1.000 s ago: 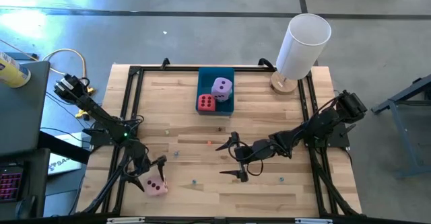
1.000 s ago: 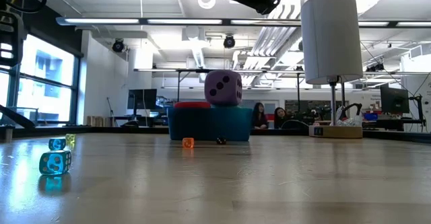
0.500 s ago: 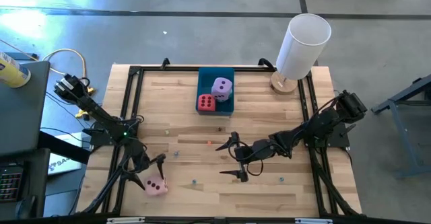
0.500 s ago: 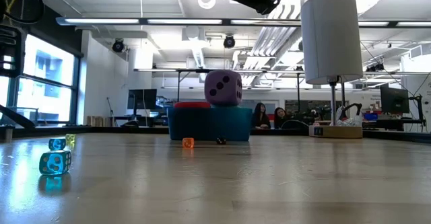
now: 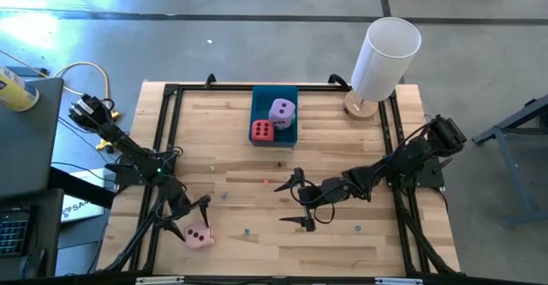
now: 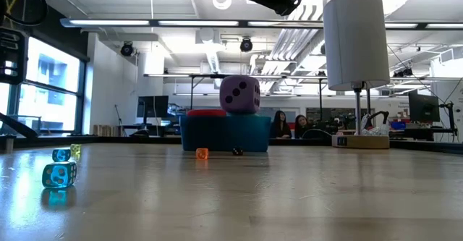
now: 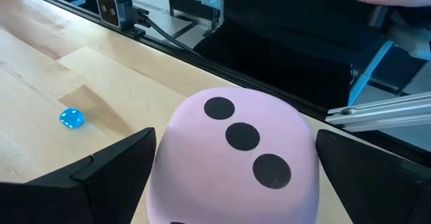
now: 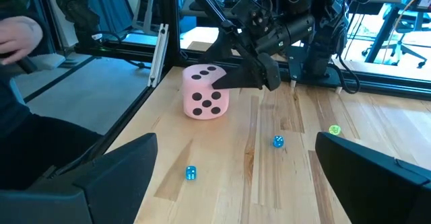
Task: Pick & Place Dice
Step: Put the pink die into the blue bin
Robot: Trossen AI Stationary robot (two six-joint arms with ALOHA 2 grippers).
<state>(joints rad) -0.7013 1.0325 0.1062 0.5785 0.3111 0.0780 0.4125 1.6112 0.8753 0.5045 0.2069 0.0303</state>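
Light pink soft-looking cube die [image 5: 198, 236] at lower left of high view, straddled by left gripper [image 5: 190, 216], fingers spread wide, not gripping. Likely light, squashy; best pinched across opposite flat faces.

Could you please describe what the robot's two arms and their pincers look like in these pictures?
Both arms are dark, slim, jointed links running in from the table's side rails, with black cables looped along them. The left pincer and right pincer each end in two black, tapering, pointed fingers. A small green light glows on the left arm.
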